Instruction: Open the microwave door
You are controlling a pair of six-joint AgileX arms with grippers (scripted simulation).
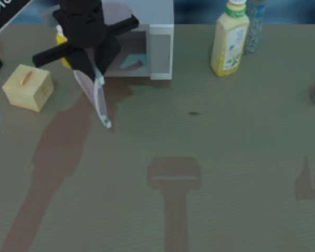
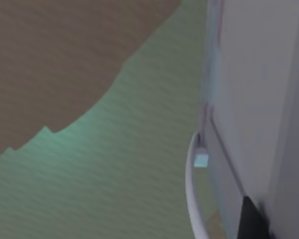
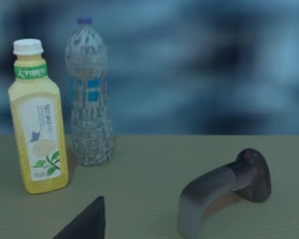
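Silver-grey microwave sits at upper centre of the top view, its top cut off by the frame edge. The microwave door stands swung outward to lower left, exposing the dark cavity. The left tool is at the door's upper edge beneath the black arm; whether its fingers are parted or closed cannot be determined. The left wrist view shows the door's pale curved edge, the microwave's pale body and shadowed tabletop. A dark finger of the right tool shows at the bottom of the right wrist view. Olive tabletop carries a wooden box, yellow bottle and clear bottle.
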